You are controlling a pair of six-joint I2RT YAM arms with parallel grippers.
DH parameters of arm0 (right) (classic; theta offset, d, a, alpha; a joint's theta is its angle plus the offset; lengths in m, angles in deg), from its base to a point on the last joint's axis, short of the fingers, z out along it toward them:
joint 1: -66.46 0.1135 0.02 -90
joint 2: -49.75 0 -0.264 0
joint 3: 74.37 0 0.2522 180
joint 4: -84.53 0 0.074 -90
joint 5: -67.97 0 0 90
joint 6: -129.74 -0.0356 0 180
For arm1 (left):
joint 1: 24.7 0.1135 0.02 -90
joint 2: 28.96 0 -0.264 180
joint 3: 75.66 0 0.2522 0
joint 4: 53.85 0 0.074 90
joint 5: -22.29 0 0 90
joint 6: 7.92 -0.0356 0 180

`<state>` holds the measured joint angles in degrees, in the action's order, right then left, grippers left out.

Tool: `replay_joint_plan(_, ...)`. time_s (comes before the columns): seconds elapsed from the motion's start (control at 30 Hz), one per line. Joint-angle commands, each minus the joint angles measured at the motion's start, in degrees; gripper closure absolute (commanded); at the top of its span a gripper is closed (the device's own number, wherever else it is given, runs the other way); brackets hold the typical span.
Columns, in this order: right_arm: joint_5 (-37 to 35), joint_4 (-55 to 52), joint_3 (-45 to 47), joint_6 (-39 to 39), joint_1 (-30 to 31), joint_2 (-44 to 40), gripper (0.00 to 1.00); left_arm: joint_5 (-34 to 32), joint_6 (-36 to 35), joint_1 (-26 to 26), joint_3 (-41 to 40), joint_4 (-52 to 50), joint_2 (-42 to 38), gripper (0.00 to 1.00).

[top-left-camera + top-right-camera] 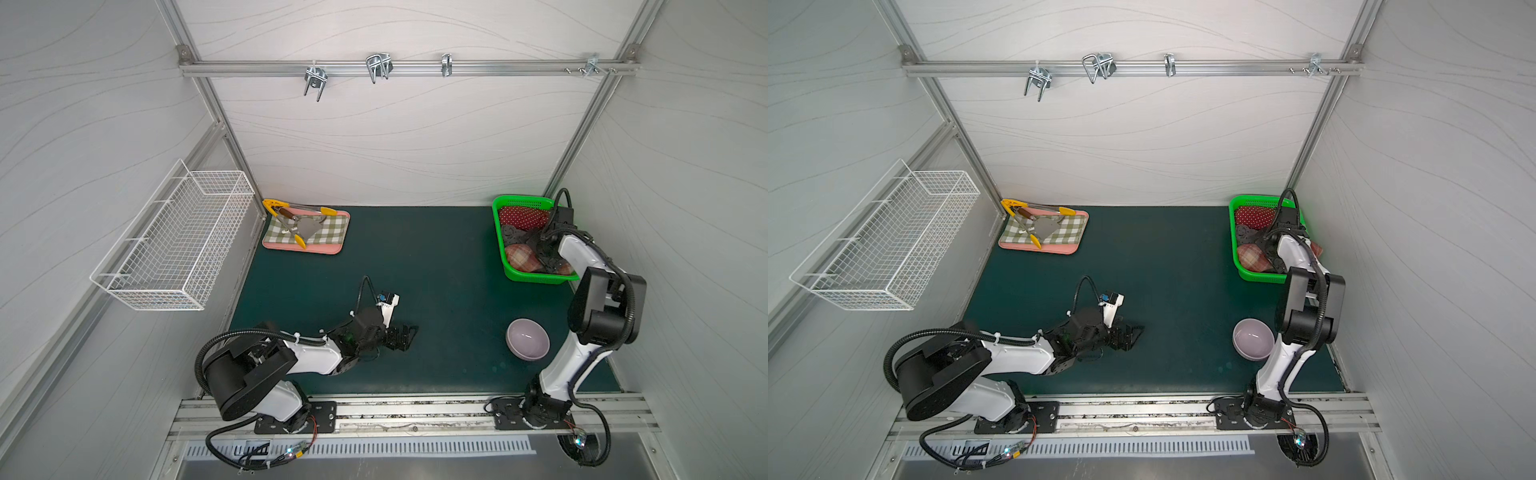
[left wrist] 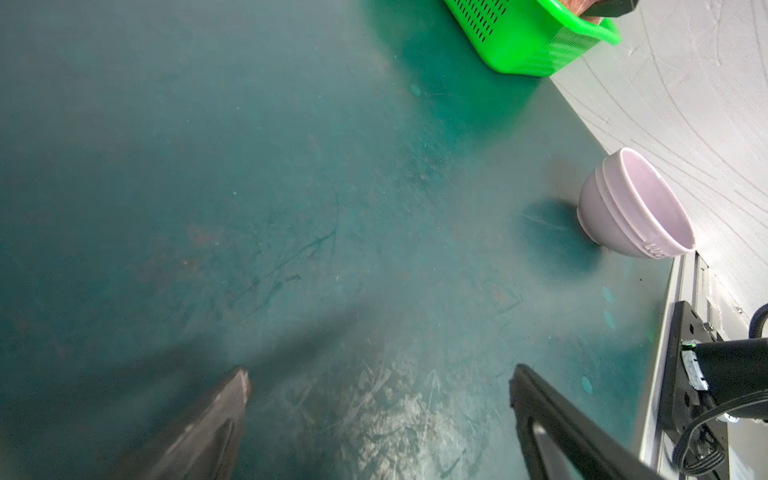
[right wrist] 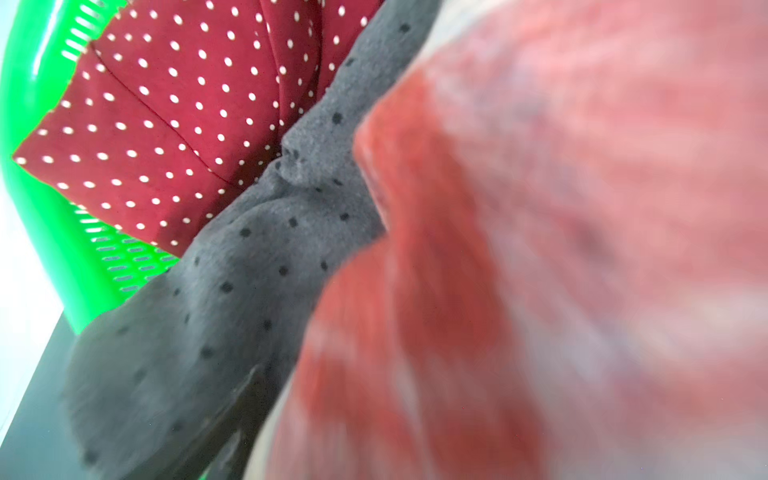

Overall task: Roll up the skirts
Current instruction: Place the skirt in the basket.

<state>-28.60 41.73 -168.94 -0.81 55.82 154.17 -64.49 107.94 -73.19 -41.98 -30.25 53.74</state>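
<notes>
The skirts lie as three bundles in the green basket (image 1: 528, 277) at the back right. The rust-red and cream plaid skirt (image 1: 521, 255) sits nearest the front, the grey black-dotted one (image 1: 512, 236) in the middle and the red white-dotted one (image 1: 521, 218) at the back. My right gripper (image 1: 545, 253) reaches down into the basket over the plaid skirt (image 3: 540, 249), open; one dark finger (image 3: 237, 411) stands wide beside the cloth and its partner is hidden. Low over the bare mat at front centre, my left gripper (image 2: 378, 382) is open and holds nothing.
A lilac bowl (image 1: 528, 338) stands in front of the basket, beside the right arm. A checked mat (image 1: 328, 232) with tongs (image 1: 282, 208) lies at the back left. A white wire basket (image 1: 174, 245) hangs on the left wall.
</notes>
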Motion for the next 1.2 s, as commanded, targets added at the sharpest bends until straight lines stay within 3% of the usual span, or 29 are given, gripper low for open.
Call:
replay_joint_plan(0.0, -0.4, -5.0, -0.6, -1.8, -1.9, -3.1, 0.01, -1.7, -1.4, -0.2, 2.2, -0.8, -1.9, 0.01)
replay_joint_plan(0.13, 0.7, -4.8, 1.7, -2.4, -3.4, -4.9, 0.01, -2.2, -1.8, -0.1, 2.7, -2.0, -2.9, 0.01)
replay_joint_plan(0.37, -2.3, -1.7, 7.1, 1.7, -0.6, -16.6, 0.01, -8.1, -5.1, 0.5, 4.0, -7.1, -7.8, 0.01)
replay_joint_plan(0.63, -0.7, -1.9, 13.3, 1.7, 1.8, -26.1, 0.01, -13.1, -4.9, 8.4, 5.7, -12.5, -14.0, 0.01)
replay_joint_plan(0.73, 2.7, 8.4, 21.4, 9.6, 4.3, -31.7, 0.01, -21.8, -8.6, 10.9, 6.4, -17.1, -18.2, 0.01)
replay_joint_plan(0.9, 6.1, 36.9, 41.5, 35.4, 15.4, -41.0, 0.01, -35.8, -12.5, 16.3, 9.8, -21.0, -17.4, 0.01)
replay_joint_plan(0.97, 3.1, 44.6, 47.6, 39.2, 17.8, -41.9, 0.01, -35.5, -13.6, 19.7, 10.3, -20.0, -16.5, 0.01)
replay_joint_plan(1.17, -0.8, 50.9, 53.2, 36.9, 17.4, -35.5, 0.0, -29.9, -13.8, 34.7, 12.2, -23.8, -16.0, 0.01)
